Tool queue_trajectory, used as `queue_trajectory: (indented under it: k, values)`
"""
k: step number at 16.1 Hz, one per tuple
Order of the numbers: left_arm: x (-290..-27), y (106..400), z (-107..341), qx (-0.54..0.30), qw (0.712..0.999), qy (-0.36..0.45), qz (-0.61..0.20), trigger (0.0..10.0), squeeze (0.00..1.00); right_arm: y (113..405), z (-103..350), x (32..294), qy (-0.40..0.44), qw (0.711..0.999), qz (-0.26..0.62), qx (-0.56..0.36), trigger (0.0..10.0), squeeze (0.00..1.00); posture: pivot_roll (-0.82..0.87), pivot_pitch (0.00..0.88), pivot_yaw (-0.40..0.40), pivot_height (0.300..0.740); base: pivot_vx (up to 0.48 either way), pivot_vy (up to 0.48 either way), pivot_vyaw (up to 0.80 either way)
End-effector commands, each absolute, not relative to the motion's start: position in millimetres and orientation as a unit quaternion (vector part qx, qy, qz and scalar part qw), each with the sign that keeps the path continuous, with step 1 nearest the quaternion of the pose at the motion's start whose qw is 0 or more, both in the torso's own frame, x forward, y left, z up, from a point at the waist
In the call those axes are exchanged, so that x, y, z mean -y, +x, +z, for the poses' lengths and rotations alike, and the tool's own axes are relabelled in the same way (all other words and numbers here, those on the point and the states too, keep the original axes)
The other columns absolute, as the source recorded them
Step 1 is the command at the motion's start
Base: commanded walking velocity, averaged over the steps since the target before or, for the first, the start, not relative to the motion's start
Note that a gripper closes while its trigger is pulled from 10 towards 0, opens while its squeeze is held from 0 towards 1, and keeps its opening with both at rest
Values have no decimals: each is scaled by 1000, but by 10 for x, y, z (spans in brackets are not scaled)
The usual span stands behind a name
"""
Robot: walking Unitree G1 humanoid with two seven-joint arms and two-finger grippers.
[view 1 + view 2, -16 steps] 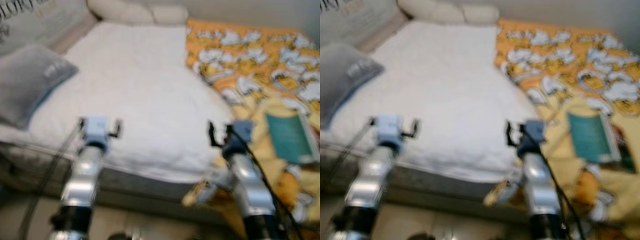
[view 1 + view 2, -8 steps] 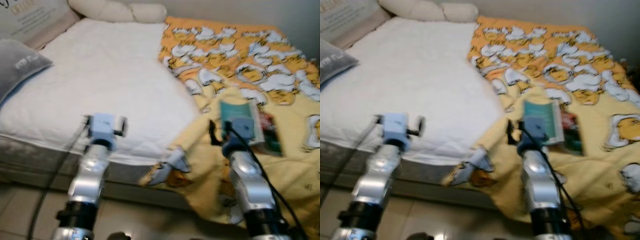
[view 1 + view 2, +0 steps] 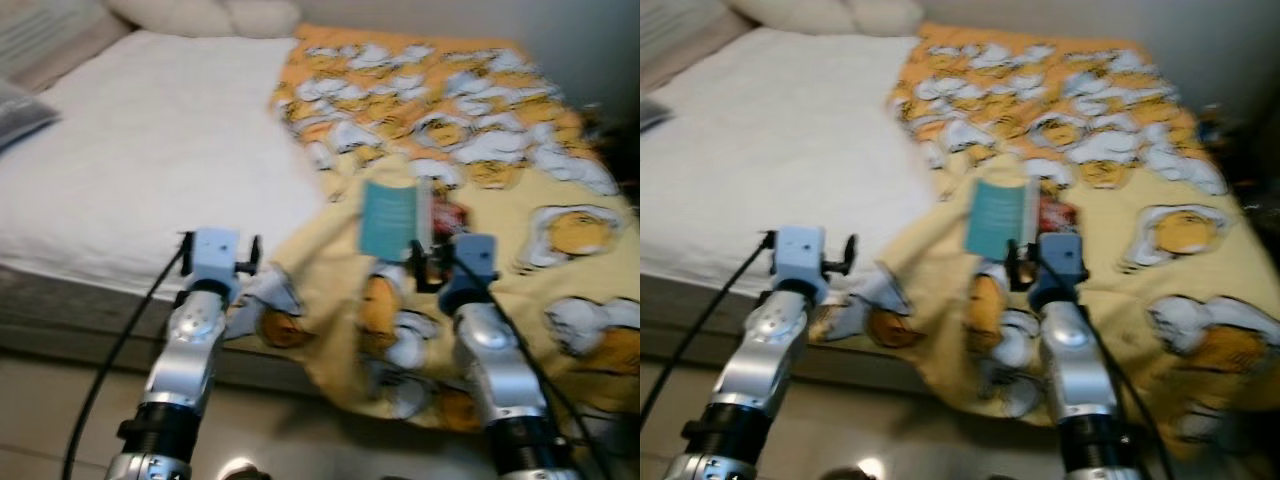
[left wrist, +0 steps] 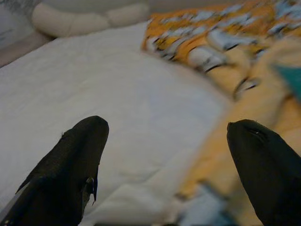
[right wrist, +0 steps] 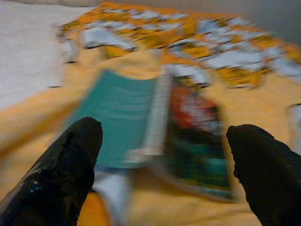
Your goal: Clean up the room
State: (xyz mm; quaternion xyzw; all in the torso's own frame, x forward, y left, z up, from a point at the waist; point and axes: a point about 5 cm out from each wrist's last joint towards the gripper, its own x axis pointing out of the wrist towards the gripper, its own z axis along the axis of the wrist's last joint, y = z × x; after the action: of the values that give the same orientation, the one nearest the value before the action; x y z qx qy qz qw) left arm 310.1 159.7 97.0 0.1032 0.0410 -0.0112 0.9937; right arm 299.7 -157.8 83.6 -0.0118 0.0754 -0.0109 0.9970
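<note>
An open book (image 3: 392, 218) with a teal page and a red-and-dark cover (image 5: 197, 141) lies on the yellow cartoon-print blanket (image 3: 500, 150) near the bed's front edge. My right gripper (image 5: 164, 141) is open, held just short of the book, which lies between and beyond its fingers (image 5: 70, 160). In the left eye view that gripper (image 3: 440, 265) sits right below the book. My left gripper (image 4: 164, 141) is open with nothing in it, raised before the white sheet (image 3: 150, 150) at the bed edge (image 3: 218, 248).
The blanket hangs over the bed's front edge down toward the pale floor (image 3: 60, 400). Cream pillows (image 3: 200, 15) lie at the head of the bed, and a grey pillow (image 3: 20, 108) at the far left. A dark gap runs along the bed's right side.
The whole view has swung to the right, so the camera turned: bed and pillows slid left and the book now sits before my right gripper. Both arms keep their pose, fingers open.
</note>
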Motion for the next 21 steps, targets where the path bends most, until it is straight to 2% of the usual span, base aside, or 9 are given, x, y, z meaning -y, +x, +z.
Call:
queue_trajectory:
  k: [1, 6, 11, 19, 21]
  values:
    - [-1683, 3100, 998, -37, 994, 106, -4, 10000, 929, 3009, 867, 1458, -12, 997, 7, -70, 10000, 0, 6, 0, 10, 740, 0, 0, 0]
    - [-1664, 3081, 993, -34, 994, 96, -26, 10000, 945, 3006, 857, 1438, -5, 997, 16, -72, 10000, 0, 10, 0, 8, 740, 0, 0, -89]
    - [-1646, 3061, 972, -36, 994, 95, -34, 10000, 945, 3003, 850, 1452, -4, 997, 13, -74, 10000, 0, 9, 0, 6, 740, 277, 0, -800]
    - [-1625, 3018, 938, -37, 993, 99, -48, 10000, 949, 2991, 844, 1437, -18, 997, 20, -71, 10000, 0, 4, 0, 6, 740, 288, 0, 0]
    - [-1627, 3014, 935, -37, 993, 99, -49, 10000, 949, 2989, 838, 1431, -20, 997, 22, -75, 10000, 0, 2, 0, 7, 740, 302, 0, -681]
